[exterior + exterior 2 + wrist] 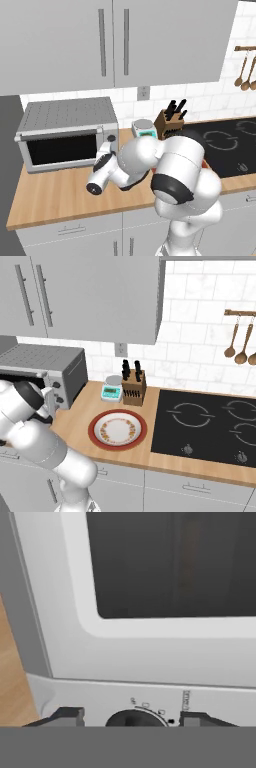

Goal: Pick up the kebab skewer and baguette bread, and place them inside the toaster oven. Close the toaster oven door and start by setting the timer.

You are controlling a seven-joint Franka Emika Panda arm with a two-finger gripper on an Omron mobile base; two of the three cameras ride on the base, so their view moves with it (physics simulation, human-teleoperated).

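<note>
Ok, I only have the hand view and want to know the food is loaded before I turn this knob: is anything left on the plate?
Observer: No, the red plate beside the cooktop shows just its own pattern in the right base view.
Operator: Is the door fully shut?
Observer: Yes, the left base view shows the toaster oven door flat against the toaster oven.
Operator: What stands near the arm?
Observer: A knife block and a small scale behind the plate, apart from the gripper.
</note>
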